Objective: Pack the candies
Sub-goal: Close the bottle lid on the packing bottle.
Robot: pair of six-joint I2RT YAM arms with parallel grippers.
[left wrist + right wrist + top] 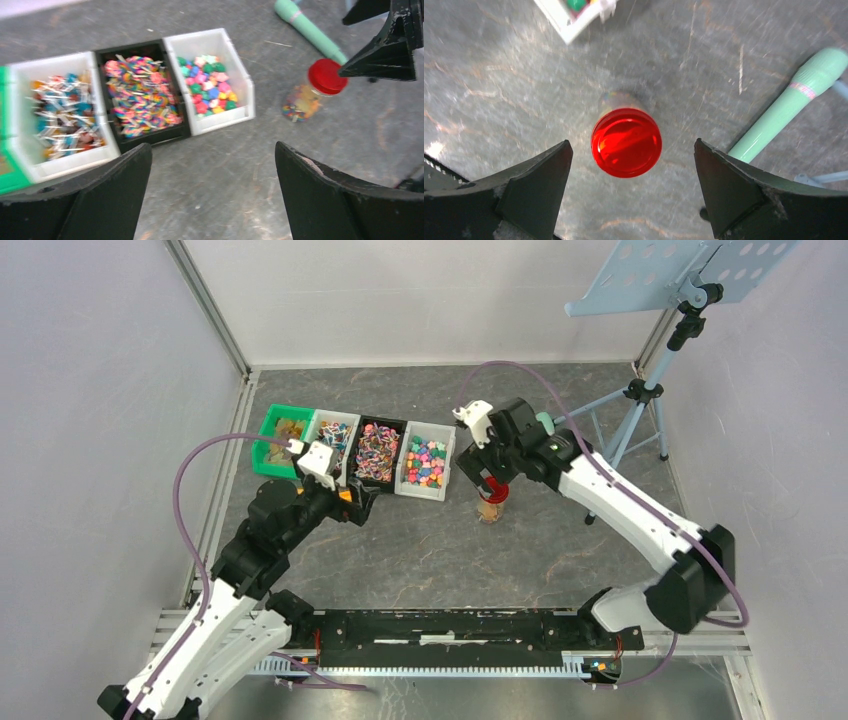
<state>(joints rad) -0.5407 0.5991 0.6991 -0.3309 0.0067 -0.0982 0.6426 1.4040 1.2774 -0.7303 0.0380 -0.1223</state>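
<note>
**Ana:** While the grey counter (420, 550) has the whole job laid out on it, how much of the packing looks done?

**Ben:** Most of it, I'd judge. The row of four bins (378, 452) sits at the far side, left of centre, and all of them are well stocked.

**Ana:** And the arms?

**Ben:** Neither holds anything. The left hand (212, 147) hovers near the bins with its fingers wide apart and only bare counter between them. The right hand (632, 142) hangs straight over the jar (490, 508), fingers spread to either side and clear of it.

**Ana:** So the jar is standing free?

**Ben:** Yes, upright on the counter, just to the right of the last white bin and apart from it. The red lid (327, 76) is already on top. Whether it's screwed tight I cannot tell.

**Ana:** And the candies (296, 107)?

**Ben:** Mixed colours show through the jar's clear wall, roughly up to the neck, though that view is blurred. The rest lie in the bins. If one jar is the whole order, I'd say filling and capping are finished. At most what's left is checking the lid or moving the jar aside.
</note>
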